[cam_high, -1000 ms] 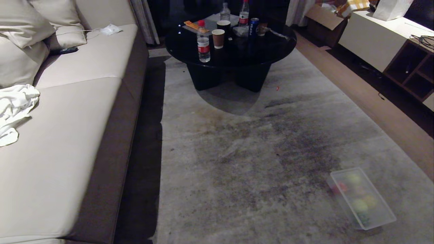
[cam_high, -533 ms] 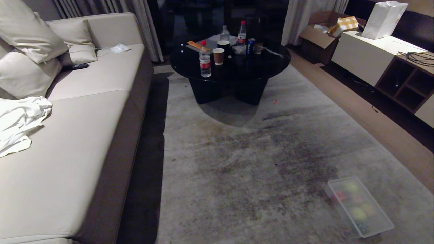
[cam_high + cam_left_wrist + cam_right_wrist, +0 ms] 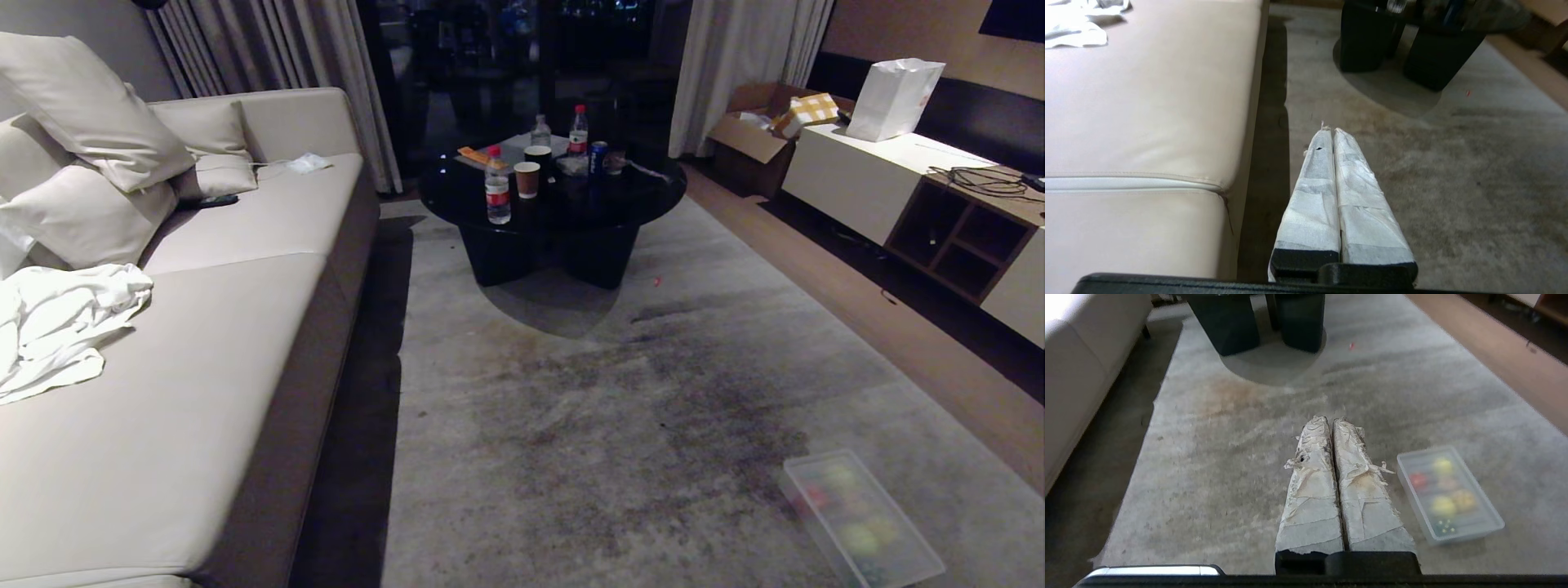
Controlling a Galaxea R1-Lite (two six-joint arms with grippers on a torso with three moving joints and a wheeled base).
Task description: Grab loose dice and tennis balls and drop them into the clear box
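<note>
The clear box [image 3: 790, 492] lies on the rug at the lower right of the head view, and its wall [image 3: 1412, 500] shows beside my right gripper. Inside it I see two tennis balls [image 3: 1443, 465] [image 3: 1442, 505], a red die [image 3: 1419, 479], a beige die [image 3: 1447, 483], a yellow die [image 3: 1464, 499] and a dark green die [image 3: 1444, 527]. My right gripper [image 3: 1331, 420] hangs shut above the rug, to the left of the box and apart from it. Beside the sofa's edge my left gripper [image 3: 1331, 130] is shut and empty. Neither arm shows in the head view.
A beige sofa [image 3: 204, 327] with a white cloth [image 3: 57, 327] runs along the left. A black round table [image 3: 555, 204] carrying bottles and cups stands ahead on the grey rug [image 3: 612, 408]. A white cabinet [image 3: 857, 180] lines the right wall. A tiny red speck [image 3: 657, 281] lies near the table.
The head view has tilted upward, so the whole scene has slid down the picture and more of the room's far end shows. Nothing on the floor has moved.
</note>
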